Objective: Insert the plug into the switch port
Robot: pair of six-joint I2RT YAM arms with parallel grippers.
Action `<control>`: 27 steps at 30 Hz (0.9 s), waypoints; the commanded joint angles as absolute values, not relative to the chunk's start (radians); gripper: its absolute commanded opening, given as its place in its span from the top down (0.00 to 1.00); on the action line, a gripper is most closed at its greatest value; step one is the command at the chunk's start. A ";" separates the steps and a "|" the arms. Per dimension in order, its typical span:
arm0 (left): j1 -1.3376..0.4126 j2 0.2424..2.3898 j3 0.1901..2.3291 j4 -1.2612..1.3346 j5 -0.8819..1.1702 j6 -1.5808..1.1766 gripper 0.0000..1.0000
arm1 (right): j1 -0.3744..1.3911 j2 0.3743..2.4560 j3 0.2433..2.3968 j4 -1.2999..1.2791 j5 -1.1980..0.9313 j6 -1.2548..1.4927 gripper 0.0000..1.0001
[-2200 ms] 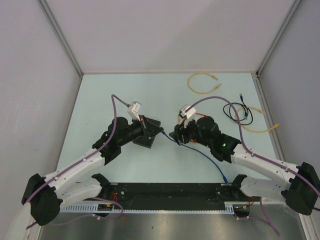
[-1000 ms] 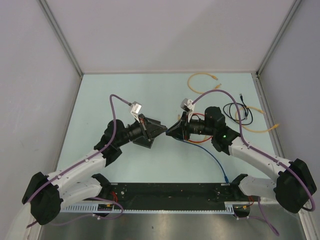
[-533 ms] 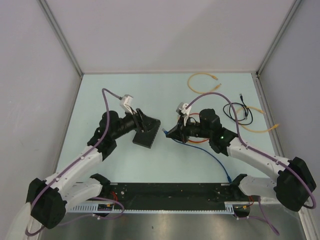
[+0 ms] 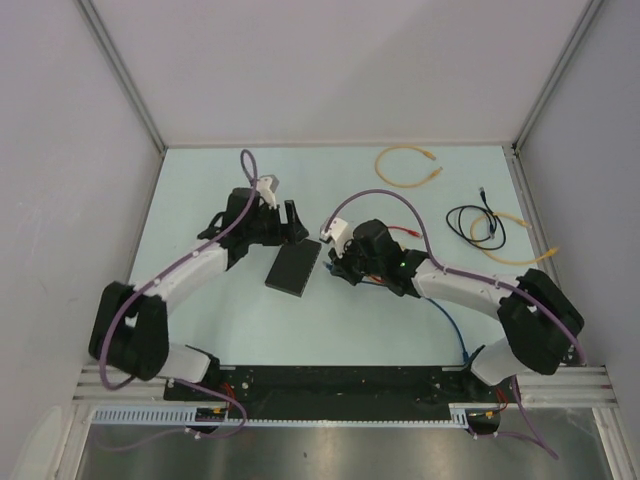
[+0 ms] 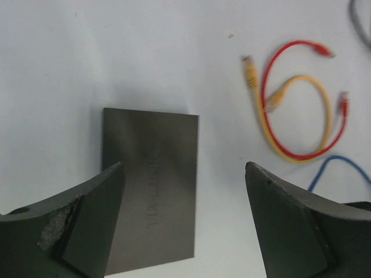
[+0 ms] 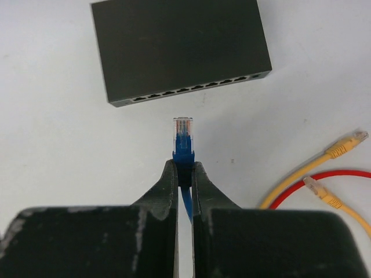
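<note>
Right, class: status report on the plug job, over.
Left gripper: jaws open, over switch. Right gripper: jaws shut on plug, short of ports. Nothing between them.

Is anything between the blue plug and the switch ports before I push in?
Nothing visible. Only bare table separates the plug, held by the right gripper, from the port row on the switch. The yellow cable and red cable lie off to the right.
</note>
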State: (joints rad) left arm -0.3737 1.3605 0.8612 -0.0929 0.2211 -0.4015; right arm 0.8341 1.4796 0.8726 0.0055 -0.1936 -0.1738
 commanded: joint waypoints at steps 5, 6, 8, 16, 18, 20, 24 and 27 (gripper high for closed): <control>-0.354 1.658 1.032 -0.202 0.187 -0.282 0.14 | 0.828 1.652 0.994 0.028 -0.086 -0.278 1.00; -0.353 1.678 1.043 -0.206 0.180 -0.276 0.14 | 0.827 1.681 1.000 0.031 -0.083 -0.284 1.00; -0.345 1.730 1.074 -0.222 0.175 -0.262 0.14 | 0.822 1.707 1.020 0.034 -0.080 -0.296 1.00; -0.333 1.822 1.114 -0.248 0.179 -0.189 0.18 | 0.808 1.828 1.095 0.040 -0.077 -0.321 1.00; -0.333 1.836 1.115 -0.255 0.179 -0.170 0.18 | 0.799 1.847 1.115 0.031 -0.075 -0.324 1.00; -0.333 1.839 1.114 -0.255 0.187 -0.143 0.19 | 0.795 1.870 1.126 0.017 -0.074 -0.324 1.00; -0.333 1.841 1.095 -0.242 0.232 -0.101 0.24 | 0.787 1.893 1.158 -0.041 -0.057 -0.330 1.00; -0.333 1.845 1.088 -0.242 0.251 -0.081 0.26 | 0.790 1.896 1.175 -0.083 -0.041 -0.321 1.00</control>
State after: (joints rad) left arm -0.3374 1.8153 1.0935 -0.2188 0.2295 -0.1600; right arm 0.7918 1.8889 1.1225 -0.0277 -0.0765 -0.3153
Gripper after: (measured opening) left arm 0.754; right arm 0.053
